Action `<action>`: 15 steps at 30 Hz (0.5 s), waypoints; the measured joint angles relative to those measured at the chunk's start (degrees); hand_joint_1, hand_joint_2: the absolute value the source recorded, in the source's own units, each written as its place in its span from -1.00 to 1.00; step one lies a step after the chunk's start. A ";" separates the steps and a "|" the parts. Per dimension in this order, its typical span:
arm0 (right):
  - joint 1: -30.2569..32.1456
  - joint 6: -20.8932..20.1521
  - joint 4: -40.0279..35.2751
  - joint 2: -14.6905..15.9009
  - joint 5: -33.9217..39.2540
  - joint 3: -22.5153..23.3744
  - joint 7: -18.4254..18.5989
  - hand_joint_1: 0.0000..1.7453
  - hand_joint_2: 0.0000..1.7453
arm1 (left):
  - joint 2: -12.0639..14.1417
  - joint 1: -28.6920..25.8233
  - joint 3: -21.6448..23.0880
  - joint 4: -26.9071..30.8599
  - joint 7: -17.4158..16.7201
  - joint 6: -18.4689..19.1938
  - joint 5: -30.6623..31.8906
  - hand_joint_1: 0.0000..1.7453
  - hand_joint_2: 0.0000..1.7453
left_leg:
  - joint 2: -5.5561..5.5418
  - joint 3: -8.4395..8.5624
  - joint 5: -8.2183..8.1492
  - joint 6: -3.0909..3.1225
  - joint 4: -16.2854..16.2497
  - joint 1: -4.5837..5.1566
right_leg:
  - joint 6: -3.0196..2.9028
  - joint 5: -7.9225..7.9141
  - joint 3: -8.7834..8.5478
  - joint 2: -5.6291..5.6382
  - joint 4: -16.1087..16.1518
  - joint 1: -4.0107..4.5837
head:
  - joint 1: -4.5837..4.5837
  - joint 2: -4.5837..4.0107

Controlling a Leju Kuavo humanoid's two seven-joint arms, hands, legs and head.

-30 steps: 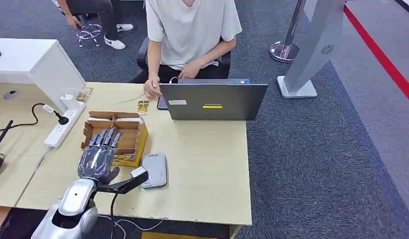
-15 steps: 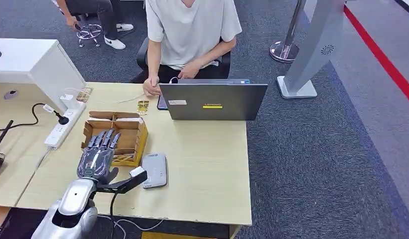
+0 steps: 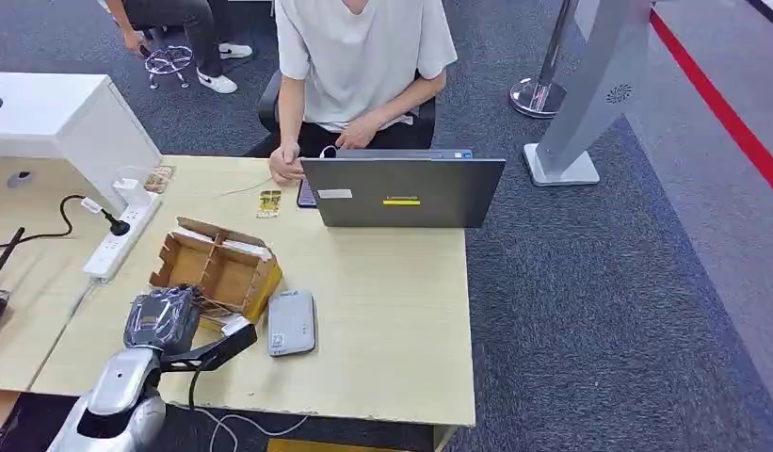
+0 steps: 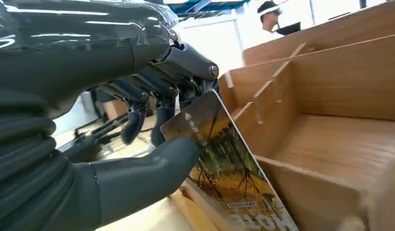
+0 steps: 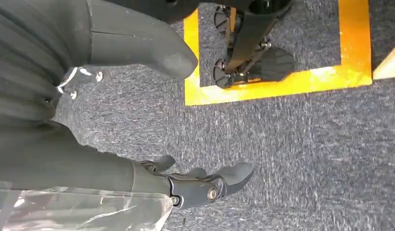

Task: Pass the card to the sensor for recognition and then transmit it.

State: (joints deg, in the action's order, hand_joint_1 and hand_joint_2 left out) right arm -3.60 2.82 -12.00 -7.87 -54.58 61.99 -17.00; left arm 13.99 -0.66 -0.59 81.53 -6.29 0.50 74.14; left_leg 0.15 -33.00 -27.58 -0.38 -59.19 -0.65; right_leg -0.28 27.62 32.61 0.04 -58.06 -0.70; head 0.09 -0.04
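My left hand [image 3: 162, 318] sits at the near edge of the wooden card box [image 3: 217, 269], fingers curled. In the left wrist view my left hand [image 4: 137, 139] pinches a yellow-brown picture card [image 4: 224, 168] between thumb and fingers, just outside the wooden card box [image 4: 330, 125]. The box is tilted and turned on the table. The grey card sensor [image 3: 292, 322] lies flat on the table to the right of the hand. My right hand [image 5: 185, 185] hangs over the carpet, fingers apart and holding nothing.
A person sits behind a grey laptop [image 3: 402, 191] at the table's far side. A white power strip [image 3: 120, 237] with plugs lies to the left. A loose card [image 3: 269, 201] rests near the laptop. A grey stand [image 3: 589, 94] is on the carpet at right.
My left hand has drawn back toward me from inside the box with its fingers now curled on a card. The box has tipped and rotated; the sensor has not moved.
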 joint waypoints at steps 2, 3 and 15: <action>-0.01 -0.07 0.00 -0.09 -0.04 -0.04 0.04 -1.00 1.00 | 0.00 -0.26 -0.63 -0.07 0.07 0.00 0.00 1.00 1.00 | -0.02 -0.01 0.00 0.00 0.01 0.00 | 0.00 0.00 -0.02 -0.02 0.00 0.00 | -0.02 0.00; -0.01 -0.15 0.00 -0.11 -0.07 -0.04 0.04 -1.00 1.00 | 0.00 -0.30 -0.87 -0.13 0.09 0.00 0.00 1.00 1.00 | -0.02 -0.01 0.00 0.00 0.01 0.00 | 0.01 0.00 -0.02 -0.02 0.00 0.00 | -0.02 0.00; 0.01 -0.13 0.00 -0.17 -0.15 -0.07 -0.13 -1.00 1.00 | -0.22 -0.69 -2.23 -0.66 0.00 -1.70 0.63 1.00 1.00 | -0.01 0.02 0.00 0.00 0.01 0.00 | 0.00 -0.01 -0.03 -0.02 0.00 0.00 | -0.02 0.00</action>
State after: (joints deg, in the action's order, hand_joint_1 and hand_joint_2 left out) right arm -3.60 2.69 -12.00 -8.04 -54.73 61.92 -17.14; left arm 13.77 -1.36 -2.82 80.87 -6.29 -1.20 74.77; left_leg 0.14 -32.98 -27.58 -0.38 -59.18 -0.65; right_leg -0.27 27.61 32.58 0.02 -58.07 -0.70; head 0.07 -0.04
